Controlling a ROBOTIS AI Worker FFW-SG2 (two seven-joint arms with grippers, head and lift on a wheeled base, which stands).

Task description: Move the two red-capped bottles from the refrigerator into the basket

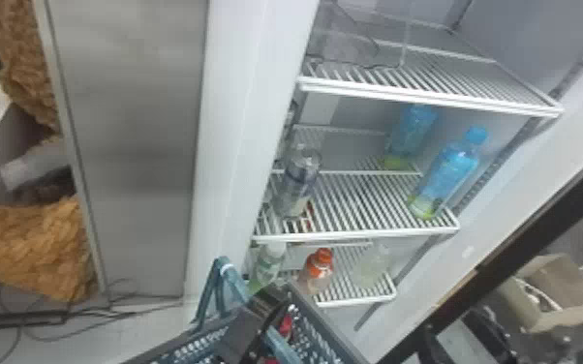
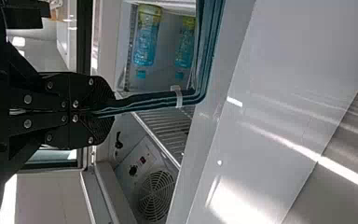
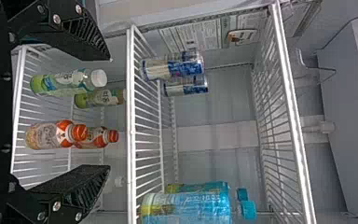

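Right wrist view showed two red-capped plastic bottles [image 3: 49,135], head view one, standing caps-up, axes vertical, on a white wire shelf [image 3: 17,102]; right claw [image 3: 108,113] gaped wide, empty, left claw [image 1: 267,299] closed round a teal basket handle [image 1: 208,288].

The place looks like a lab or workroom, though its kind is uncertain: an open refrigerator [image 1: 237,121] of drinks, loose cables [image 1: 111,313] across the floor, an open cardboard box [image 1: 571,317].

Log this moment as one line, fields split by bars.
left pincer: shut on handle of basket | right pincer: open, facing fridge | red-capped bottles: both upright on shelf | transfer: not yet done
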